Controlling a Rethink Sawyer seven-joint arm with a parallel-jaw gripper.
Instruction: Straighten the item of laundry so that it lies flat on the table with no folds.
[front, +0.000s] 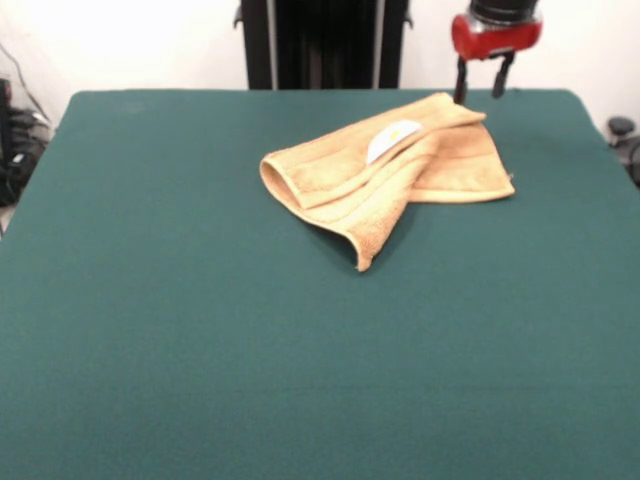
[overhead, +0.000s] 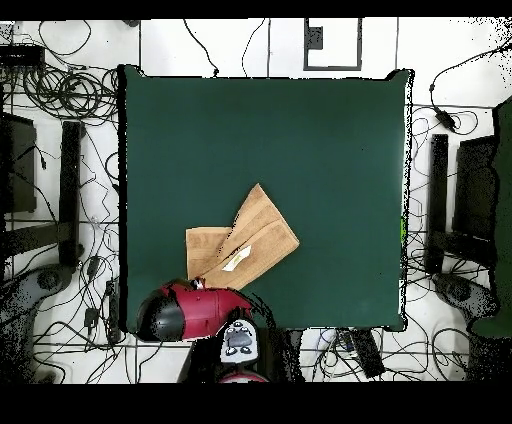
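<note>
Orange-tan hand towel (front: 385, 172) lies folded over itself on the green table (front: 200, 330), far right. White label (front: 391, 139) on top, unreadable. Gripper (front: 483, 78) hovers beside the far corner, fingers apart, empty.

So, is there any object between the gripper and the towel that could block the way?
Nothing visible does. The gripper hangs open just above the far corner of the folded orange-tan towel, with only air between them. Around the towel, only the green table shows.

Orange-tan towel (front: 385, 170), dark green table (front: 250, 350)
</note>
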